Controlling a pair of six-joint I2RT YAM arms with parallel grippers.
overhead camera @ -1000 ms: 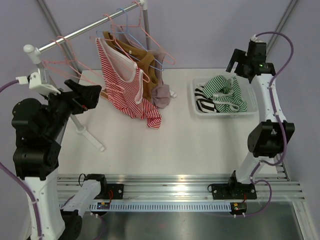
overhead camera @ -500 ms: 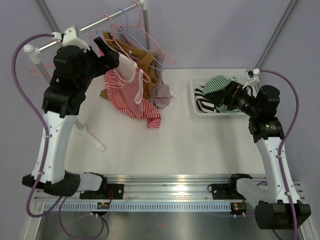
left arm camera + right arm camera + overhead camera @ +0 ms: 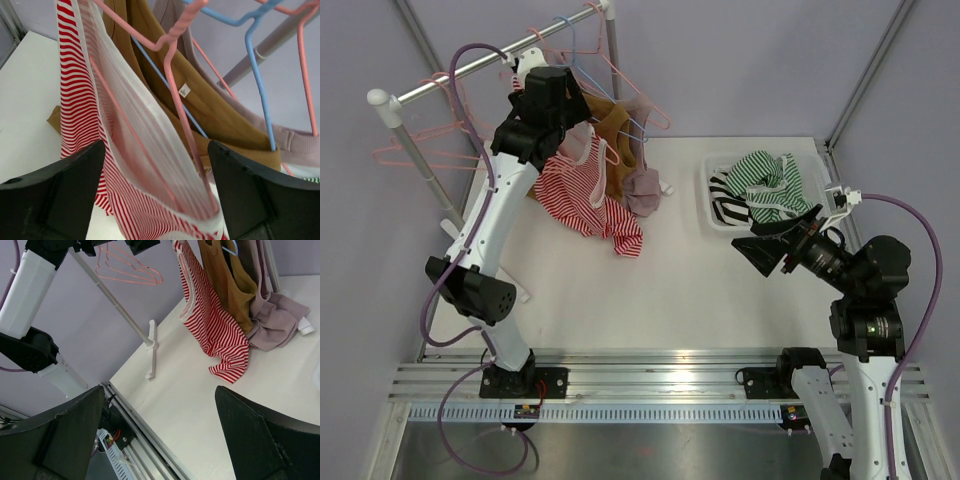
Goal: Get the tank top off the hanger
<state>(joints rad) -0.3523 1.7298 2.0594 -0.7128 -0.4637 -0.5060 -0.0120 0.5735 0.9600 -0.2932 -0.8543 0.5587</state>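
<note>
The red-and-white striped tank top point(image 3: 582, 190) hangs on a pink hanger point(image 3: 177, 85) from the rail, its hem bunched on the table. My left gripper point(image 3: 156, 150) is up at the rack and open. Its two jaws stand either side of the tank top point(image 3: 80, 100) at the neckline, with the hanger's wire between them and a gap on each side. From above, the left wrist point(image 3: 545, 95) covers the top of the garment. My right gripper point(image 3: 752, 245) hovers open and empty over the table's right half. It faces the tank top point(image 3: 215, 325) from afar.
A brown top point(image 3: 610, 120) and a mauve garment point(image 3: 642, 190) hang right behind the tank top, with a blue hanger point(image 3: 255, 75). Empty pink hangers point(image 3: 420, 150) hang at the rail's left end. The rack's foot point(image 3: 505, 280) lies front left. A white bin point(image 3: 720, 222) of striped clothes sits back right.
My left arm moved across and down from the left side and set its jaws around the tank top's neckline. My right arm came forward from the back right and now points left.
</note>
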